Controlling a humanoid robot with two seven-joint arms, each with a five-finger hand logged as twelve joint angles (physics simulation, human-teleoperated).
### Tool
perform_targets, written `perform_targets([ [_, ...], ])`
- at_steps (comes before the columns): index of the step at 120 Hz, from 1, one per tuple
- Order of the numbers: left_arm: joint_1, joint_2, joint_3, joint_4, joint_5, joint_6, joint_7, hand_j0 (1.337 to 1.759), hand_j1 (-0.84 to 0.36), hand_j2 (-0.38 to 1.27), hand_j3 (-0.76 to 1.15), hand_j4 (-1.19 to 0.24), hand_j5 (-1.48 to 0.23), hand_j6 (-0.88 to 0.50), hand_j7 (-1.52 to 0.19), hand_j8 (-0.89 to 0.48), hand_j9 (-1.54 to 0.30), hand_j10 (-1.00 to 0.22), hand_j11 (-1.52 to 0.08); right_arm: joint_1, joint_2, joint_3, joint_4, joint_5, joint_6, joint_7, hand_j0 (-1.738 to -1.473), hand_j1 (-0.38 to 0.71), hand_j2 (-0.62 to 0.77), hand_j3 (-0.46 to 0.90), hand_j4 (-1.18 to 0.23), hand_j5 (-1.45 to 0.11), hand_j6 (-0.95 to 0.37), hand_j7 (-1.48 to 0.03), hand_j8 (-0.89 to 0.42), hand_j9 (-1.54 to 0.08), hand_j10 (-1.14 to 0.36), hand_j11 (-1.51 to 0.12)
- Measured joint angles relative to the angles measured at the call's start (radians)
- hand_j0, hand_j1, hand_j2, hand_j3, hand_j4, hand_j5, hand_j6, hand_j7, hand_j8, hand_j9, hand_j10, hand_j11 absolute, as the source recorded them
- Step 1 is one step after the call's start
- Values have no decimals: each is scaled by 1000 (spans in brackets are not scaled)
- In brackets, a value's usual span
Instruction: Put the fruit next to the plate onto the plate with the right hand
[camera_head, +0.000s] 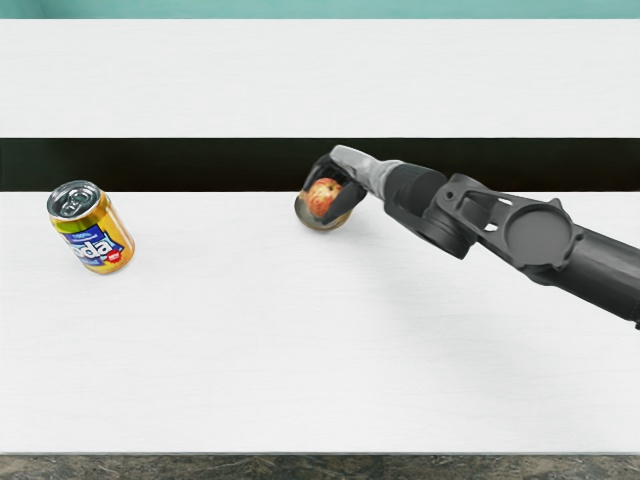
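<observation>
A red and yellow apple is held in my right hand, whose dark fingers curl around it. The arm comes in from the right edge. Just under the apple a small brownish plate shows at the table's far edge, mostly hidden by the fruit and fingers. Whether the apple touches the plate cannot be told.
A yellow soda can stands tilted at the far left of the white table. A dark gap runs behind the table's far edge, with a white surface beyond it.
</observation>
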Motion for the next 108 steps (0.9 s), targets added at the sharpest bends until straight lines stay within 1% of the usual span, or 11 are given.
perform_targets([
  [15,0,0,0,0,0,0,0,1658,55,49,0,-245,-318,-245,-318,-245,-318,-245,-318,-1,1,1,-7,5,-4,8,-1656,243,89,0,-572,-797,-429,-776,-417,-793,-534,-792],
  [29,0,0,0,0,0,0,0,1658,55,49,0,-245,-318,-245,-318,-245,-318,-245,-318,-2,3,4,-16,8,-6,15,-1657,200,15,0,-502,-684,-422,-671,-413,-681,-481,-680],
  [43,0,0,0,0,0,0,0,1658,55,49,0,-245,-318,-245,-318,-245,-318,-245,-318,-2,5,5,-25,9,-7,28,-1658,147,-22,0,-439,-588,-394,-581,-389,-586,-427,-586],
  [63,0,0,0,0,0,0,0,1658,55,49,0,-245,-318,-245,-318,-245,-318,-245,-318,2,2,13,-27,11,-7,32,-1658,61,-41,0,-354,-467,-334,-464,-331,-466,-348,-466],
  [73,0,0,0,0,0,0,0,1658,55,49,0,-245,-318,-245,-318,-245,-318,-245,-318,6,-12,19,-23,39,-3,40,-1658,-24,-35,0,-279,-367,-266,-365,-265,-367,-276,-367],
  [83,0,0,0,0,0,0,0,1658,55,49,0,-245,-318,-245,-318,-245,-318,-245,-318,13,-52,25,3,86,3,52,-1658,-113,-26,0,-203,-266,-194,-264,-193,-266,-200,-266],
  [93,0,0,0,0,0,0,0,1658,55,49,0,-245,-318,-245,-318,-245,-318,-245,-318,15,-132,45,59,146,23,76,-1658,-173,-20,0,-151,-198,-146,-197,-145,-197,-149,-197],
  [100,0,0,0,0,0,0,0,1658,55,49,0,-245,-318,-245,-318,-245,-318,-245,-318,15,-187,60,85,206,68,103,-1658,-203,-17,0,-125,-164,-122,-163,-121,-164,-124,-164],
  [108,0,0,0,0,0,0,0,1658,55,49,0,-245,-318,-245,-318,-245,-318,-245,-318,6,-239,102,101,276,154,120,-1658,-229,-15,0,-103,-135,-101,-134,-100,-135,-102,-134],
])
